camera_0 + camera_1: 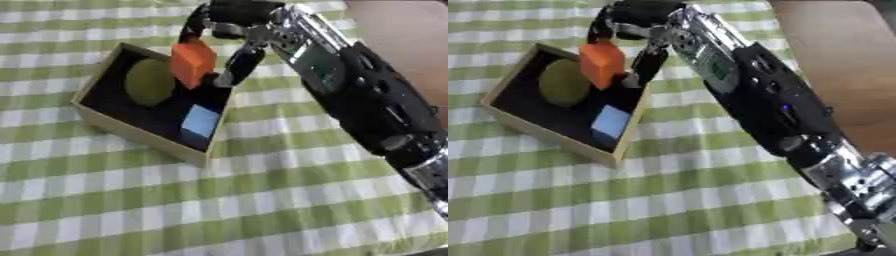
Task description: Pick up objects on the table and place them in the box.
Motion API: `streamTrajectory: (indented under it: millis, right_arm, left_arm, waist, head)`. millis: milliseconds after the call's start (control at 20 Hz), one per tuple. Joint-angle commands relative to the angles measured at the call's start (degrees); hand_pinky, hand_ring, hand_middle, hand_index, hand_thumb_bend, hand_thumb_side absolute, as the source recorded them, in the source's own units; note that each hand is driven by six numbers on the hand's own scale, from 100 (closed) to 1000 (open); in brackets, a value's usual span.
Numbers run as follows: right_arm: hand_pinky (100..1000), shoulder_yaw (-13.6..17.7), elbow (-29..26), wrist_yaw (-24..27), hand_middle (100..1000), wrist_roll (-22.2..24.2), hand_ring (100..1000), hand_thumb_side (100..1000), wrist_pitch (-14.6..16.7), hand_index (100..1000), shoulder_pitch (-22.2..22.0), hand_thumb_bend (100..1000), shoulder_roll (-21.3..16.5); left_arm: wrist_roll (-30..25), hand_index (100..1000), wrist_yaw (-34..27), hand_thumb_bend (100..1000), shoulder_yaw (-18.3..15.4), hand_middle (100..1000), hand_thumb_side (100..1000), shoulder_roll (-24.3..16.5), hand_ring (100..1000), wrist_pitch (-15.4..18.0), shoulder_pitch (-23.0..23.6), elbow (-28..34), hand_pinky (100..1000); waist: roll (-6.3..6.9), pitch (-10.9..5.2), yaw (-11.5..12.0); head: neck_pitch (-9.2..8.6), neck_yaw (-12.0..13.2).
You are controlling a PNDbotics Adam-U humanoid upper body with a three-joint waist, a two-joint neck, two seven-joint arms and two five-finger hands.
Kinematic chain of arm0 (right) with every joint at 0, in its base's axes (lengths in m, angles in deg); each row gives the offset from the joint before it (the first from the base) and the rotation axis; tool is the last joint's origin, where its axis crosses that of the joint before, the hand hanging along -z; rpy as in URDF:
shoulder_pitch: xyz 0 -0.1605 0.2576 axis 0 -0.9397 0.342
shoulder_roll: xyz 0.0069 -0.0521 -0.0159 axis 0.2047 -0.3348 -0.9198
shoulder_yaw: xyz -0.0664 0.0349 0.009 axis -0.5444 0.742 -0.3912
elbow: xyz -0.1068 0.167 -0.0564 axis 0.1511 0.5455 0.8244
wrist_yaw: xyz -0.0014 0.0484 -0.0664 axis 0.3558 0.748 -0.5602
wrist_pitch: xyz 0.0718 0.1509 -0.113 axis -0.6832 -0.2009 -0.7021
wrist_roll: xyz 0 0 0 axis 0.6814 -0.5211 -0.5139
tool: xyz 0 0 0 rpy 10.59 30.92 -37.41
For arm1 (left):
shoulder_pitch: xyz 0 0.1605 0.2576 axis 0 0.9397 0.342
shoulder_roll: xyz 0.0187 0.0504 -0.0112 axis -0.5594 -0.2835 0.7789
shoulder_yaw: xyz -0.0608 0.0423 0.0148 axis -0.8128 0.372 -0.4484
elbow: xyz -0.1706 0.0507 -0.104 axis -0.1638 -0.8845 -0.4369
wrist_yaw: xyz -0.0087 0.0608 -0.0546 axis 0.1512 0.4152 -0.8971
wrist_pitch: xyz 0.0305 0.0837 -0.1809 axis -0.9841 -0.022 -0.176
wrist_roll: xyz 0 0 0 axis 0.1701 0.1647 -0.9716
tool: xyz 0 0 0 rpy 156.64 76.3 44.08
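Orange block (192, 61): held over the far right part of the box (140, 134), pinched between the curled fingers and thumb of the right hand (229, 30); not yet released. Whether its lower end touches the floor of the box cannot be told.

Box: shallow, tan-walled, dark inside, lying askew on the cloth. Contents so far: one olive-green rounded object (149, 82) in the far left part, and one light blue block (200, 121) against the right wall, toward the near corner. The two lie apart.

Progress, as judged: two items are stowed and a third is at the point of being let go. No further loose objects show on the cloth, so this may well be the last piece, though the table runs past the edges of both views.

Obstructions: the hand's dark finger (238, 67) hangs just at the box's right wall, so the wall sits close to any withdrawal.

Surroundings: green-and-white checked tablecloth (262, 200); bare brown surface (842, 60) at upper right. Left hand: not visible.
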Motion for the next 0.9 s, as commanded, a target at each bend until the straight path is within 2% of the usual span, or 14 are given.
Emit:
streamTrajectory:
  millis: [50,300,550,700,800,900]
  right_arm:
    - [845,0.35,0.35,-1.01,665,-0.43,778,120,0.71,782,0.72,209,-0.39]
    - [846,0.41,0.83,-1.77,681,-0.76,788,123,1.22,793,0.5,258,-0.53]
    - [875,0.21,0.65,-0.74,790,0.39,861,100,2.87,877,0.17,305,-0.63]
    - [902,0.26,-0.19,1.12,831,2.5,904,100,4.5,908,0.15,297,-0.84]
    - [913,0.45,-0.6,2.15,843,4.23,918,186,5.43,921,0.15,313,-1.02]
    - [923,0.75,-1.0,2.36,857,5.5,936,257,6.01,932,0.13,389,-1.22]
  left_arm:
    - [-0.16,834,-0.09,204,-0.22,867,812,-0.62,831,0.04,-0.71,0.88,817]
    - [-0.13,834,-0.09,204,-0.27,867,815,-0.48,831,-0.05,-0.53,0.88,817]
    - [-0.08,833,-0.11,204,-0.32,868,815,-0.36,831,-0.11,-0.41,0.88,817]
    - [-0.1,833,-0.16,205,-0.3,866,816,-0.28,831,-0.14,-0.41,0.88,817]
    - [-0.11,833,-0.19,205,-0.29,866,816,-0.24,831,-0.19,-0.4,0.88,817]
    - [-0.1,833,-0.22,205,-0.3,865,816,-0.24,831,-0.22,-0.37,0.88,817]
  waist:
    - [-0.6,-1.16,0.11]
    - [-0.68,-0.99,0.04]
    - [-0.61,-0.81,0.0]
    - [-0.55,-0.81,-0.11]
    - [-0.53,-0.81,-0.18]
    - [-0.54,-0.81,-0.24]
  head:
    - [0.23,-0.05]
    - [0.28,0.06]
    - [0.39,0.06]
    - [0.56,0.09]
    - [0.6,0.1]
    - [0.68,0.13]
